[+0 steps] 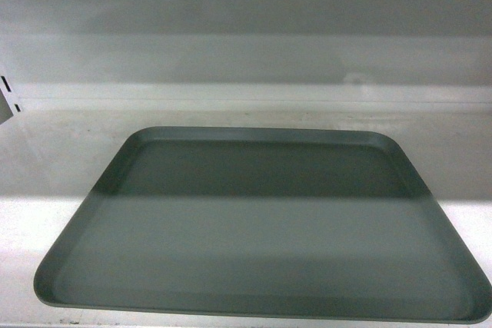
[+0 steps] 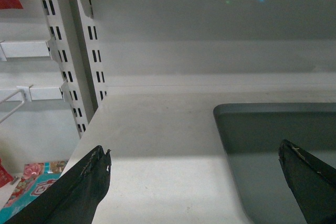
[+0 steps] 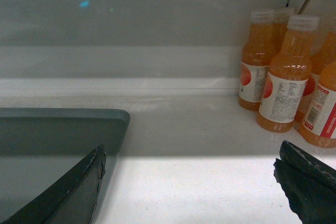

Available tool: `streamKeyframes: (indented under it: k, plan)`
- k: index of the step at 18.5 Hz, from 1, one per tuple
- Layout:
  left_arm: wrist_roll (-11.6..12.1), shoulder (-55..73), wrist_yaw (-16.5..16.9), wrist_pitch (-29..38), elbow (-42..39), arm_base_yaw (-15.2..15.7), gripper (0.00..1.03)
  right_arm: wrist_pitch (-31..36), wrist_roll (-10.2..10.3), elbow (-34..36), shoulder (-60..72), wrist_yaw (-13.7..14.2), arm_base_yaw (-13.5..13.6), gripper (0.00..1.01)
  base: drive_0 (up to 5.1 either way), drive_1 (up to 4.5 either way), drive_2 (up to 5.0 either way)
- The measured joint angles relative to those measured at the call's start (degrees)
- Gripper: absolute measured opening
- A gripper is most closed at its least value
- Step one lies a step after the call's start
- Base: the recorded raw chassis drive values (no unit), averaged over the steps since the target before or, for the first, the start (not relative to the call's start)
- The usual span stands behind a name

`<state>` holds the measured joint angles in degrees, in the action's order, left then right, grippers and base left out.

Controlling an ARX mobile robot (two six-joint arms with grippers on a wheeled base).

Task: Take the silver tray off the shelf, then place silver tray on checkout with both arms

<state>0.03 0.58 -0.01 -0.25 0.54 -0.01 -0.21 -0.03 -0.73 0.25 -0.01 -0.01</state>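
The silver tray [image 1: 261, 220] lies flat on the white shelf [image 1: 54, 159], filling most of the head view; neither gripper shows there. In the left wrist view my left gripper [image 2: 194, 158] is open, its fingers spread wide over the shelf board [image 2: 157, 129], the right finger above the silver tray's [image 2: 273, 129] left part. In the right wrist view my right gripper [image 3: 189, 161] is open too, the left finger over the silver tray's [image 3: 58, 129] right edge, the right finger over bare shelf [image 3: 194, 129]. The checkout is out of view.
Several orange juice bottles [image 3: 286, 77] stand on the shelf to the right of the tray. A slotted white shelf upright [image 2: 73, 56] rises at the left, with colourful packets [image 2: 31, 182] on a lower level beyond it. The white back panel [image 1: 246, 36] closes the rear.
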Motion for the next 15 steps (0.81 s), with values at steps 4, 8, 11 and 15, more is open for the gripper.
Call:
streamKeyframes:
  k: [4, 8, 11, 15]
  plan:
    - [0.00, 0.00, 0.00, 0.02, 0.00, 0.00, 0.98, 0.00, 0.00, 0.00, 0.00, 0.00, 0.00, 0.98, 0.0, 0.00, 0.0]
    - [0.00, 0.00, 0.00, 0.00, 0.00, 0.00, 0.98, 0.00, 0.00, 0.00, 0.00, 0.00, 0.00, 0.98, 0.0, 0.00, 0.0]
    - [0.00, 0.00, 0.00, 0.00, 0.00, 0.00, 0.98, 0.00, 0.00, 0.00, 0.00, 0.00, 0.00, 0.98, 0.0, 0.00, 0.0]
    - [-0.90, 0.85, -0.87, -4.42, 1.14, -0.37, 0.98, -5.68, 2.01, -1.36, 2.10, -0.61, -0.57, 0.98, 0.0, 0.00, 0.0]
